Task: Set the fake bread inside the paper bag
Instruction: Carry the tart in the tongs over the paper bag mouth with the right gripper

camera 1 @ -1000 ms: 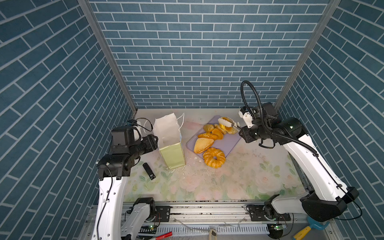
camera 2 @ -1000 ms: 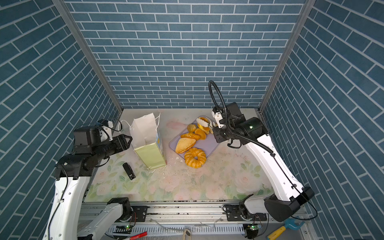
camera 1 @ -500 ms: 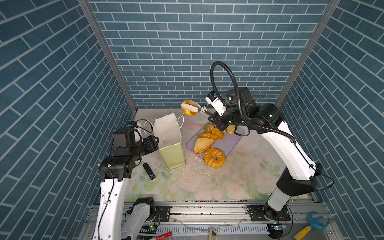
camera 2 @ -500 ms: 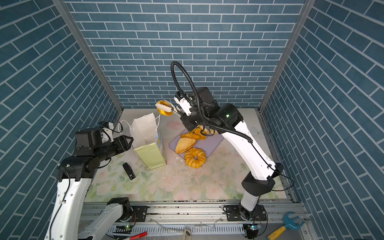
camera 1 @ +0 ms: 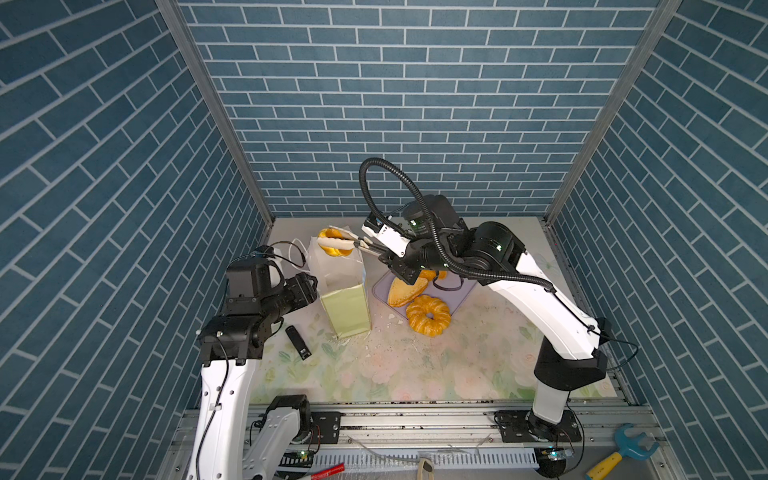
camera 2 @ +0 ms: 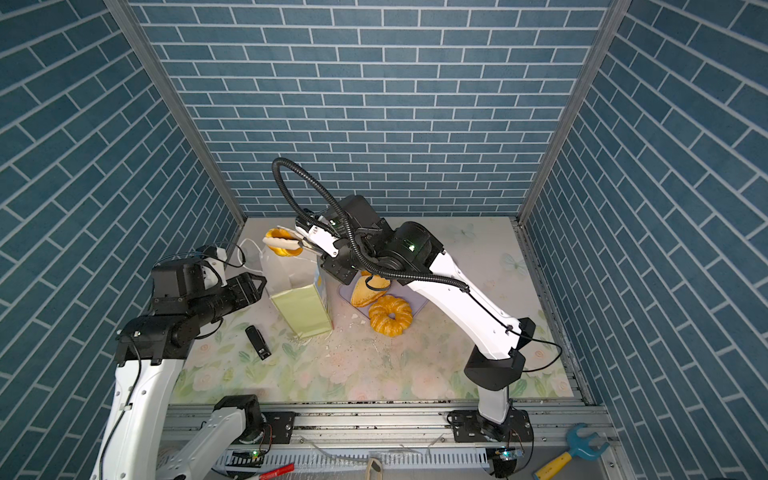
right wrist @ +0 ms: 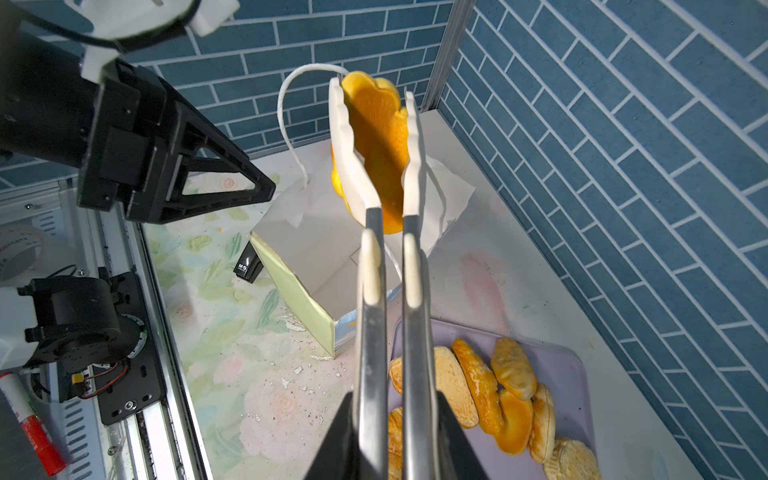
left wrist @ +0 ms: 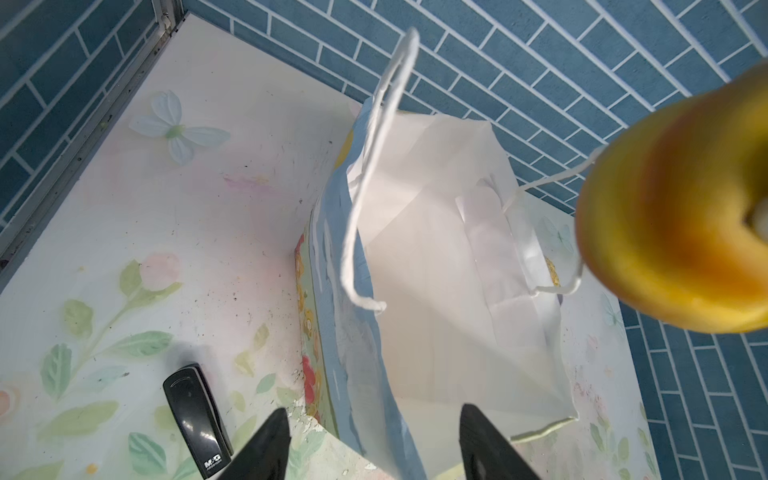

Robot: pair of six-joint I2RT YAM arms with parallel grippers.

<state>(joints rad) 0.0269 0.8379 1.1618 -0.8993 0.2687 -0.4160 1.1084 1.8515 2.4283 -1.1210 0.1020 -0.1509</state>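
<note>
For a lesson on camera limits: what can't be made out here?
- Top views: the right arm hides the far part of the tray.
- Left wrist view: held bread blurred, cut off by the edge.
- Right wrist view: tongs hide part of the paper bag.

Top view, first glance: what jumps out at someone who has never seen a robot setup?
A golden pastry pinched in white-tipped tongs hangs over the open paper bag on the left of the flowery table. The right claw is shut on the tongs' handles. More glossy bread, including a big ring croissant, lies on and around a lavender tray to the bag's right.
</note>
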